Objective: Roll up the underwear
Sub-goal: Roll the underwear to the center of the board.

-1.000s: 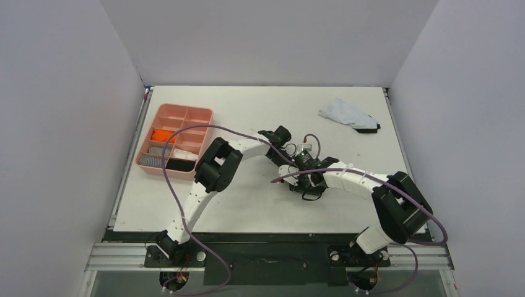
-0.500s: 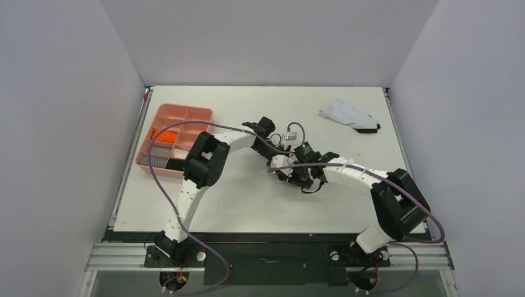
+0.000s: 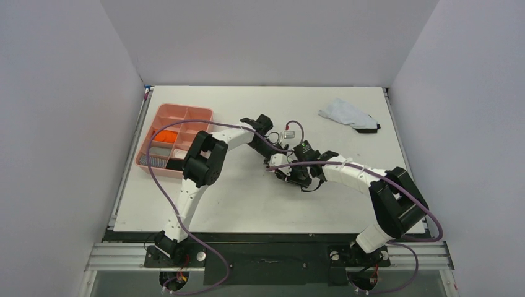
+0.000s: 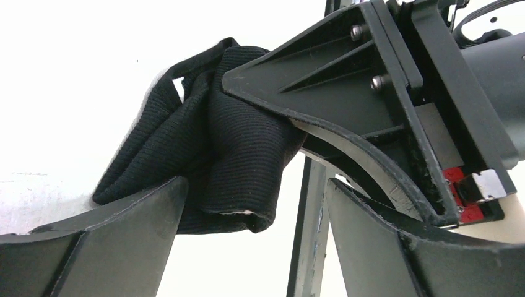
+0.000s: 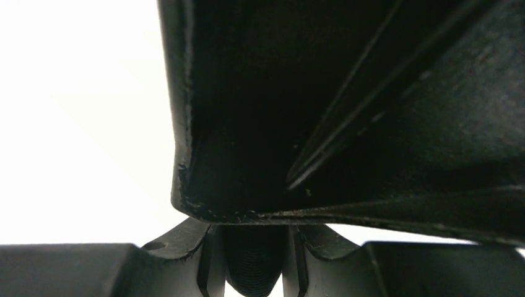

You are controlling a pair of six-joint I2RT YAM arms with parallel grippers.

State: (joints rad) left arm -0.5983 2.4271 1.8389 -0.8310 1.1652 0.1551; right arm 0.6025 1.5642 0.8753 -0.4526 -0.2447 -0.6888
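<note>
The black underwear (image 4: 210, 154) is a bunched, ribbed bundle hanging just above the white table. My right gripper (image 5: 254, 238) is shut on it, and black ribbed cloth (image 5: 254, 266) shows pinched between its fingers. In the left wrist view that gripper's finger (image 4: 347, 93) presses into the bundle from the right. My left gripper (image 4: 254, 185) is open, its jaws on either side of the bundle's lower edge. From above, both grippers meet mid-table, left gripper (image 3: 272, 154) and right gripper (image 3: 286, 173), and they hide the cloth. The orange underwear (image 3: 164, 135) lies in the tray.
A pink compartment tray (image 3: 199, 113) stands at the left edge of the table with several folded items in it. A pale grey and white garment (image 3: 347, 114) lies at the back right. Purple cables loop over both arms.
My left gripper has opened and let go of the black underwear, and its arm has shifted slightly left. The right gripper keeps its hold and has shifted slightly left.
</note>
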